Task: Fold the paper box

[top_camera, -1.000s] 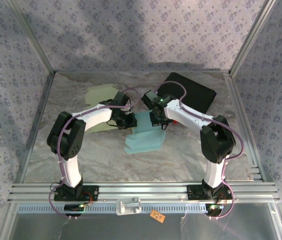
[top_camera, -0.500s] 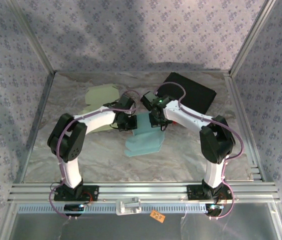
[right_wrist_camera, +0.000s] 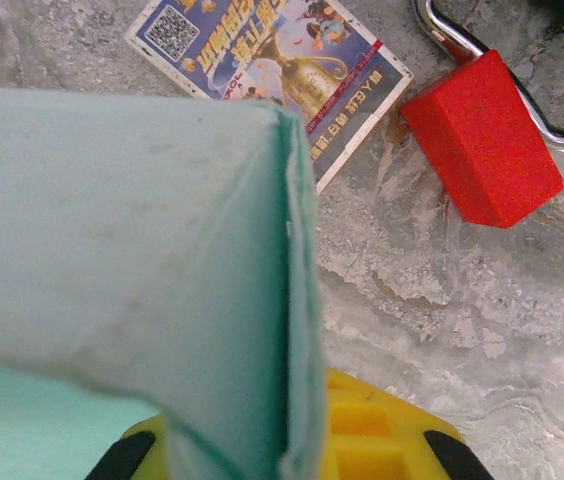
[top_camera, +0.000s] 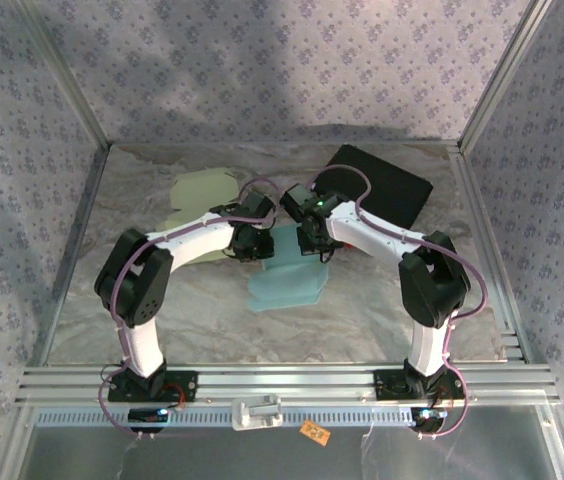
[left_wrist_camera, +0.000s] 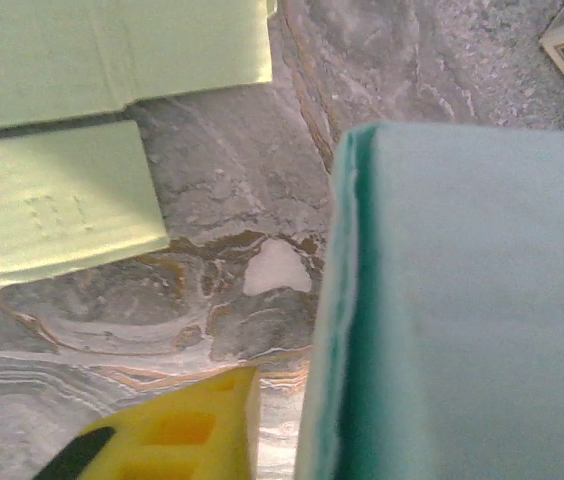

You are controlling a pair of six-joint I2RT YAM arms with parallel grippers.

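Teal paper box [top_camera: 284, 285] mid-table, far flap raised. Right gripper [top_camera: 314, 243] pinches the flap tight. Left gripper [top_camera: 250, 243] slightly parted, finger just off it. Risk: unsupported flap springs back, or the crease tears.

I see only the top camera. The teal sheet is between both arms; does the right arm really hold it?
Observer: Yes. In the right wrist view the folded teal sheet is pinched between its yellow jaws.
Operator: What else lies near it? I cannot see that from above.
Observer: A printed card with a QR code, and a red block.
Operator: And the left arm?
Observer: Its yellow finger stands slightly apart from the sheet's edge.
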